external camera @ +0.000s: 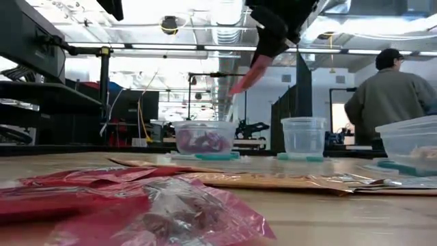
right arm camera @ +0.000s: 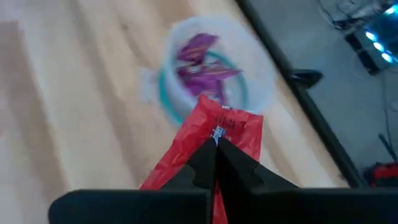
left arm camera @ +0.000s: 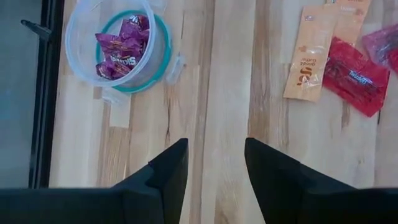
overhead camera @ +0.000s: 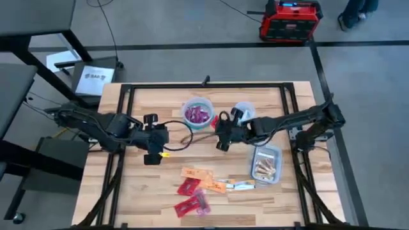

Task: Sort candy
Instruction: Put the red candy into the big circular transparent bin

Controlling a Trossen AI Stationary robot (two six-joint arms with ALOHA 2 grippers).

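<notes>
My right gripper (overhead camera: 221, 131) hangs above the table, next to a clear bowl (overhead camera: 198, 114) of purple candy, and is shut on a red candy (right arm camera: 221, 127). In the low view that candy (external camera: 248, 74) dangles high above the bowl (external camera: 203, 139). My left gripper (left arm camera: 214, 163) stands open over bare wood at the table's left middle (overhead camera: 153, 138), holding nothing. Loose orange (overhead camera: 195, 172), red (overhead camera: 189, 186) and silver (overhead camera: 240, 185) candy lies flat on the near part of the table. My right gripper pinches the red candy between its two shut fingers, on the flat wrapper (right arm camera: 216, 138) partway along it. One end of the wrapper sticks out past the fingertips (right arm camera: 227, 118). The candy is lifted clear of the table and slants down below the gripper (external camera: 240, 82).
An empty clear bowl (overhead camera: 244, 110) stands right of the purple one. A clear rectangular tub (overhead camera: 266, 163) with whitish candy sits at the right. A black frame (overhead camera: 204, 85) runs around the tabletop. A person (external camera: 389, 92) stands in the room beyond.
</notes>
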